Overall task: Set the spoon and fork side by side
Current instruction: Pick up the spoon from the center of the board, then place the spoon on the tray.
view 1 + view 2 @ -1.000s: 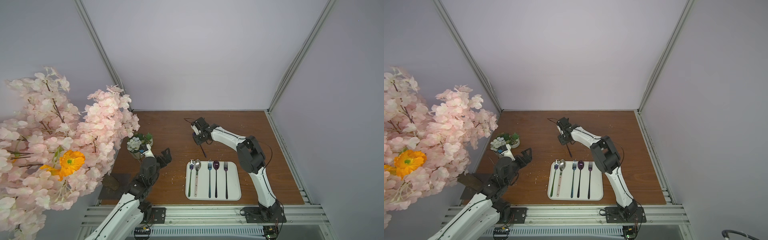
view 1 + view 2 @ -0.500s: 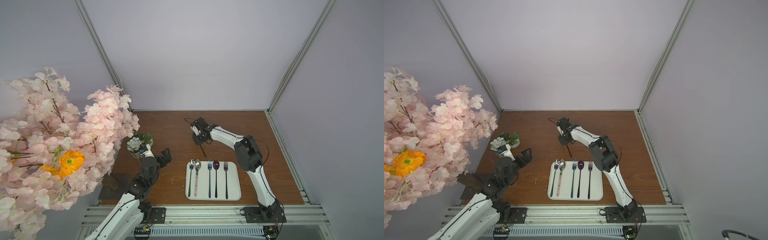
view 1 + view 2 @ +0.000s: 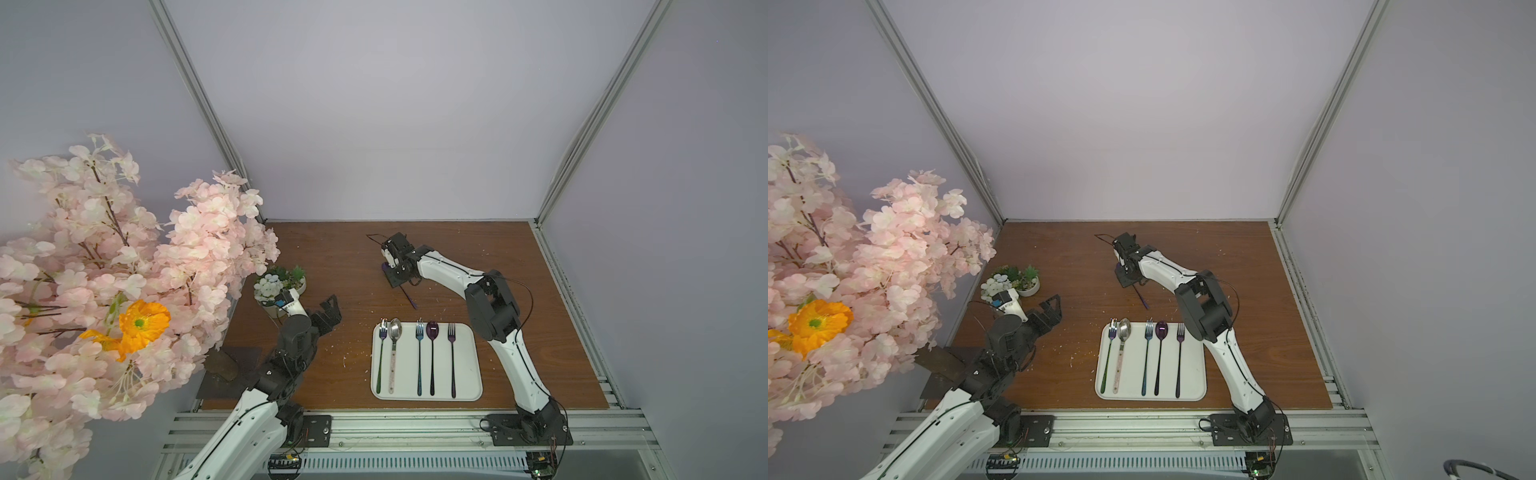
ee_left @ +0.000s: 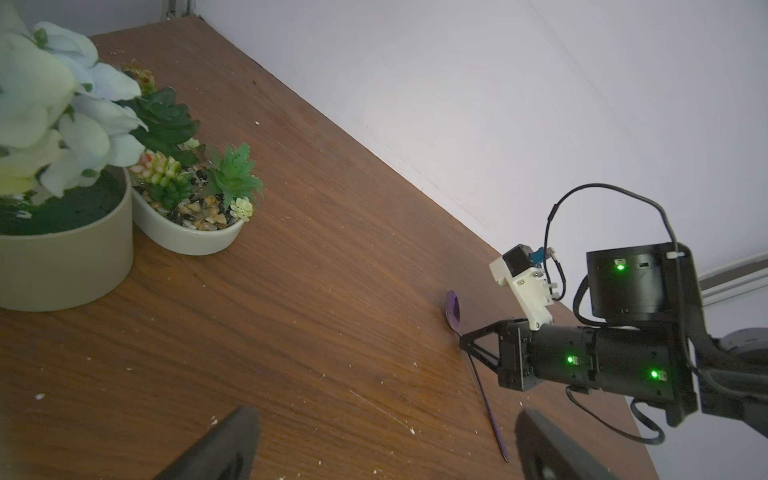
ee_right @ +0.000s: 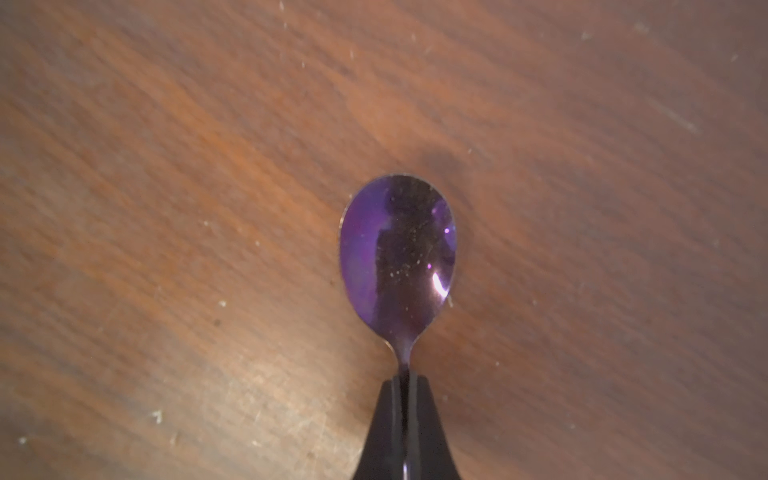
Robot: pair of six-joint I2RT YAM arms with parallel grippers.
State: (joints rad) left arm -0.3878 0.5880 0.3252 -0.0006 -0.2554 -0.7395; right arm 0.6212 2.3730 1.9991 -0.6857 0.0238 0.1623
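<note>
Okay, your right claw (image 5: 405, 382) is clamped on the purple spoon (image 5: 397, 253), bowl just ahead of its tips on the table (image 5: 166, 208). Neck grip: long handle could swing and slip out.

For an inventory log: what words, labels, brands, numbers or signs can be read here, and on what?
No readable text anywhere.
The white tray, purple spoon and plant pots bear no visible print; any markings on the robot arms are too small to read.
</note>
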